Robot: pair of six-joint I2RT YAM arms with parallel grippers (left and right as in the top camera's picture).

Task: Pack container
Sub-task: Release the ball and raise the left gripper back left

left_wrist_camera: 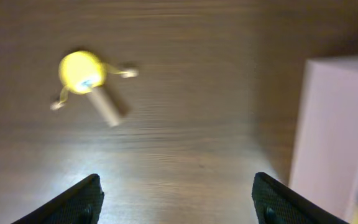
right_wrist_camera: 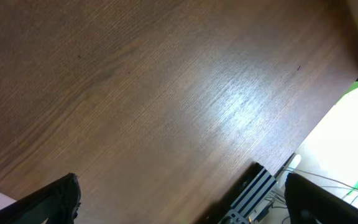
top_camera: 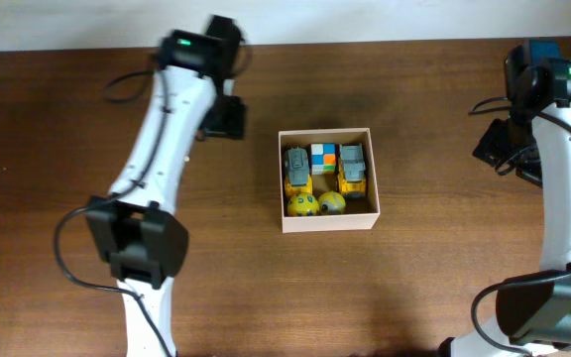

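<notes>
**Box (top_camera: 330,220) of white cardboard, square and shallow, sits mid-table with toys inside**

Only the overhead view looks into the box. Two yellow-and-grey toy trucks (top_camera: 297,169) flank an orange, blue and white block cube (top_camera: 323,157) against its far wall. Two yellow balls (top_camera: 301,205) lie side by side along its near wall.

The left wrist view catches just the box's white outer wall at its right edge, blurred, with a sliver of yellow and blue behind it. That view alone shows a round yellow toy (left_wrist_camera: 81,71) with two thin limbs and a pale tan stub. It lies on the brown wooden table (left_wrist_camera: 185,124), well apart from the box wall. The overhead view does not show it; the white left arm crosses the table on that side of the box. Blur hides the toy's finer detail.

The left gripper (left_wrist_camera: 176,180) hangs released beside the box, its black fingers spread wide with nothing between them.

The right gripper (right_wrist_camera: 185,193) is likewise spread and empty over bare wood, well to the right of the box. Its view adds the table's edge, a dark-and-white striped object (right_wrist_camera: 250,199), thin cables and a green patch. All of these are too cut off to identify.
</notes>
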